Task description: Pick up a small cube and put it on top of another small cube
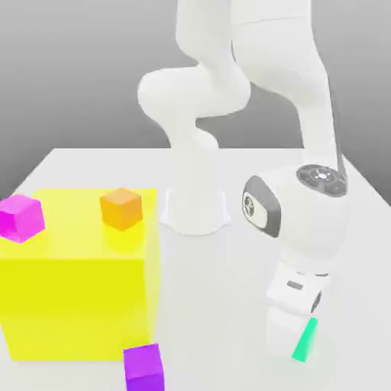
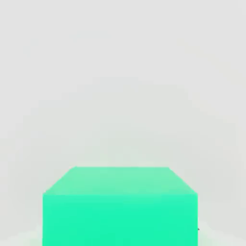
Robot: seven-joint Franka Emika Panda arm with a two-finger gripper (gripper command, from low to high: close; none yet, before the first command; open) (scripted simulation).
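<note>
- The gripper is low over the tabletop, toward the exterior view's right edge of it, its fingers closed on the green cube.
- Most of the green cube is hidden behind the gripper in the exterior view, leaving a narrow slanted strip of green. Whether its underside touches the tabletop cannot be made out there.
- In the hand view the green cube shows a paler face and a brighter one; the brighter face is cut off by the picture's border, so its full extent is hidden.
- The yellow block stands on the tabletop, toward the exterior view's left edge; a little of the block is cut off at the picture's border.
- The orange cube rests on top of the yellow block, near the edge of that top on the exterior view's right. Its far faces are hidden.
- The magenta cube is also on the block's top, toward the exterior view's left, and is slightly cut off by the border.
- The purple cube is in front of the yellow block, near its front corner on the exterior view's right. Its lower part is cut off, and it hides a bit of the block's bottom edge.
- Which cube is to be the lower one cannot be told.
</note>
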